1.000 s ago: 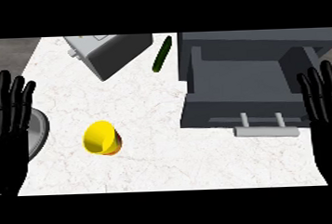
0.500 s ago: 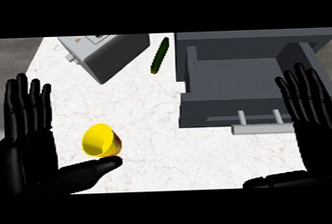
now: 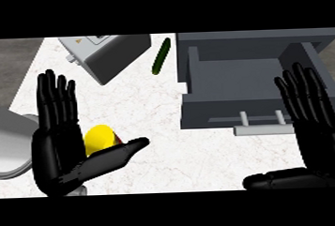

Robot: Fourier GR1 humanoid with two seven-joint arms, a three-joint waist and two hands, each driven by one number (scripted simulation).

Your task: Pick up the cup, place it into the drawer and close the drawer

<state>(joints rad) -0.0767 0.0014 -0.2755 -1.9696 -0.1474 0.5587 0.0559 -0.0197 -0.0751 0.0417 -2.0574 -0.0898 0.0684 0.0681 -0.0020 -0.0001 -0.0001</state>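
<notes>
A yellow cup [image 3: 98, 138] lies on its side on the white counter at the lower left. My left hand [image 3: 59, 146] stands open right beside it, fingers straight up, thumb stretched out under the cup and partly hiding it. The grey drawer [image 3: 247, 91] is pulled open at the upper right, its handle [image 3: 261, 127] on the near front. My right hand [image 3: 313, 128] is open too, fingers up, in front of the drawer's right side, with its thumb pointing left along the lower edge.
A grey toaster-like box [image 3: 107, 52] sits at the back left. A green cucumber [image 3: 161, 55] lies between it and the drawer. A grey round pan [image 3: 6, 145] shows at the left edge behind my left hand.
Both hands have come further inward from the edges and look larger. The left hand now stands against the cup, thumb below it. The view has shifted slightly.
</notes>
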